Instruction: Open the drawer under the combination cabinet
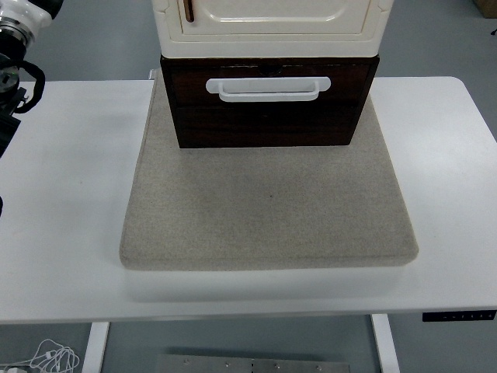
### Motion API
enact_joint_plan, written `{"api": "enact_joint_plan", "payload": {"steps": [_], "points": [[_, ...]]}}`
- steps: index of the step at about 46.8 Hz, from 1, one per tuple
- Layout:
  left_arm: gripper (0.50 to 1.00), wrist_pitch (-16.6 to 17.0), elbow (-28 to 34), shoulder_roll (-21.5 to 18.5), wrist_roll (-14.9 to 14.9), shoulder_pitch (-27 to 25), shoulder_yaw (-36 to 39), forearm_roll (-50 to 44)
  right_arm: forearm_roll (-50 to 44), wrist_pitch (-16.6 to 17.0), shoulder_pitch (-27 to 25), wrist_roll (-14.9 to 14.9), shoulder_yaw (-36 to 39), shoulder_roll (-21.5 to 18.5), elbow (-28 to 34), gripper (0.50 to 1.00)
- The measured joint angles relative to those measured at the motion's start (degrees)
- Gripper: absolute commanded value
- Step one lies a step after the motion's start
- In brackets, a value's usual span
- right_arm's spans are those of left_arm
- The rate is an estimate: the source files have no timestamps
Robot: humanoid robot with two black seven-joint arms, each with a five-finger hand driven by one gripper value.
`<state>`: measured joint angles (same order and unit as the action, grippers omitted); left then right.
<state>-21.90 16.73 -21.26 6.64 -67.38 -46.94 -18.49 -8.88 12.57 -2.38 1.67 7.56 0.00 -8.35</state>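
Dark brown wooden drawer (268, 113) with a white loop handle (268, 88) sits at the bottom of the cream plastic cabinet (270, 27), closed flush, at the far centre of the table. The cabinet stands on the back part of a grey-beige felt mat (268, 202), which lies on the white table (70, 202). Left arm (14, 47) shows only at the top-left corner, white wrist cuff and black joint, well apart from the drawer; its hand is cut off by the frame, so cannot tell how it's set. Handle untouched. White cable (46, 359) on the floor below the table, bottom left.
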Motion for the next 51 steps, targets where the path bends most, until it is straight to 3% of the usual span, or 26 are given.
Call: {"api": "enact_joint_plan", "payload": {"steps": [16,28,35,40,44,51], "points": [[1.000,0.45,0.50,-7.27,-0.50,-11.72,7.57,2.72,0.00,0.00,0.01,-0.02,0.00,0.00,0.00,0.926],[1.000,0.36,0.92,-8.54,-0.58,-22.28,10.28,12.09,0.00,0.00,0.01,-0.02,0.00,0.00,0.00,0.926],[1.000,1.77,8.19,-9.89,-0.54,-26.06,10.35,17.94,0.00,0.00,0.00,-0.02,0.00,0.00,0.00,0.926],[1.000,5.76,14.50,-10.60,-0.53,-28.29,10.83,19.58,0.00,0.00,0.01,-0.02,0.00,0.00,0.00,0.926],[1.000,7.82,19.61,-10.76,-0.56,-30.54,14.32,20.12,0.00,0.00,0.00,-0.02,0.00,0.00,-0.01,0.926],[1.000,7.70,24.99,-10.74,-0.65,-34.80,21.73,20.18,0.00,0.00,0.01,-0.01,0.00,0.00,0.00,0.926]]}}
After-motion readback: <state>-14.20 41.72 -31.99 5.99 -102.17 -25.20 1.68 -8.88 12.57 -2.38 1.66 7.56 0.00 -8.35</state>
